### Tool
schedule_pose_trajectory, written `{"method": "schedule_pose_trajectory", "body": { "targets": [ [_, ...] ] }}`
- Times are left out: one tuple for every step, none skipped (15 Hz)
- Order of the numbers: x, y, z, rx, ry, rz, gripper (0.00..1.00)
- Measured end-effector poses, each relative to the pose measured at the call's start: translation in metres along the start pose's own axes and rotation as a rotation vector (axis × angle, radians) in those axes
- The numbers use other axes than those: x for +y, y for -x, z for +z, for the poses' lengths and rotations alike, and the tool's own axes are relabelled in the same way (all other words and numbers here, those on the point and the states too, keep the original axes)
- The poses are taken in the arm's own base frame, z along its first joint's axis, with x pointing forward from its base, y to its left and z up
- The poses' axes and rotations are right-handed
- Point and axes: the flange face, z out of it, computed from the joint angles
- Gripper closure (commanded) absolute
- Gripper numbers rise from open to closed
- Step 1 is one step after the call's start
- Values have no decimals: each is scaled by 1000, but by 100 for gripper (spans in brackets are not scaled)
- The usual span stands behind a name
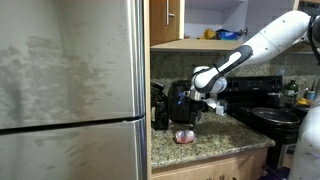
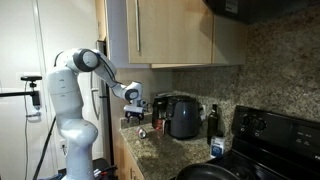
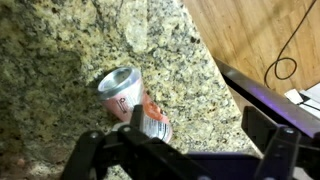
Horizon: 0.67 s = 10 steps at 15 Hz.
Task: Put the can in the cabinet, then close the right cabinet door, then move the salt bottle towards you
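The can (image 3: 132, 103) lies on its side on the granite counter (image 3: 60, 50), its silver end facing up-left and its label pinkish-red and white. It also shows as a small pink can (image 1: 185, 136) and as a small can (image 2: 143, 131) near the counter's edge. My gripper (image 3: 185, 140) hovers just above it, open, with the can by the left finger (image 3: 85, 152) and bare granite between the jaws. In both exterior views the gripper (image 1: 207, 100) (image 2: 135, 104) hangs over the counter. The wooden cabinet (image 1: 215, 42) stands open above. The white salt bottle (image 2: 217, 147) sits by the stove.
Black appliances (image 1: 178, 102) (image 2: 181, 116) stand at the back of the counter, close behind the gripper. A steel fridge (image 1: 70, 90) fills one side and a black stove (image 1: 270, 115) the other. A dark bottle (image 2: 213, 120) stands near the salt. Something yellow (image 1: 210, 33) lies inside the cabinet.
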Motion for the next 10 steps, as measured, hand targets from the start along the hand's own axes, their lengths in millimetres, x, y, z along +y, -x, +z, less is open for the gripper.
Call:
{"method": "schedule_pose_trajectory", "body": {
  "targets": [
    [2,-1,-2,13,14,8,0],
    [5,-4,-6,37,41,10,0],
    [9,-8,-11,73,82,9,0],
    [12,-12,-17,113,127,2,0],
    [15,-16,-23,152,168,-5,0],
    [16,-19,-27,184,200,-3,0],
    [18,-21,-30,203,219,0,0],
    [18,-21,-31,210,225,2,0],
    [19,-21,-31,213,226,2,0],
    [19,-21,-32,215,227,2,0]
  ]
}}
